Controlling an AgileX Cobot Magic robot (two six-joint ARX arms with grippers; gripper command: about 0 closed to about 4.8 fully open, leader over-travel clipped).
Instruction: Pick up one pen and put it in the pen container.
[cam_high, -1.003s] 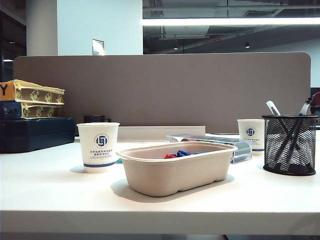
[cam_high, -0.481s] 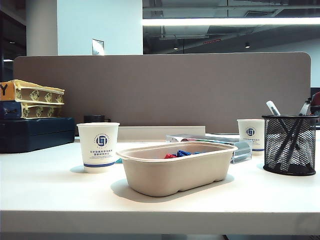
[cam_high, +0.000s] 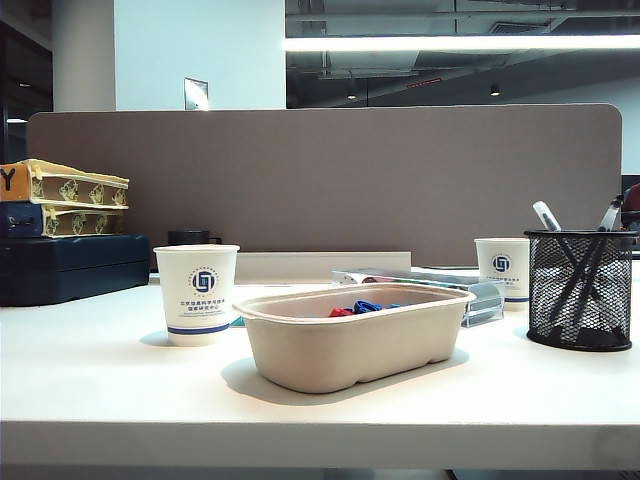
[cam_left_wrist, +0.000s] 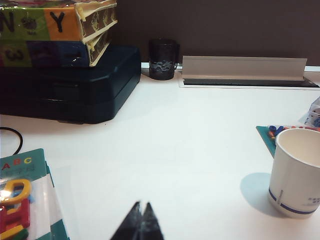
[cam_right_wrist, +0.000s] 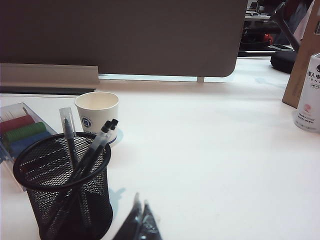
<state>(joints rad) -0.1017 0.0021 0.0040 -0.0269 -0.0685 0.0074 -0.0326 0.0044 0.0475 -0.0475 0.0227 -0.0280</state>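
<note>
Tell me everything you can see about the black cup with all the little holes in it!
The pen container is a round cup of black wire mesh with a solid black rim and base. It stands upright on the white table, at the right of the exterior view, beside a white paper cup. Several pens lean inside it, tips poking above the rim; you can see them through the mesh. The right gripper, shut and empty, sits close by without touching it.

left tool closed, right tool closed
</note>
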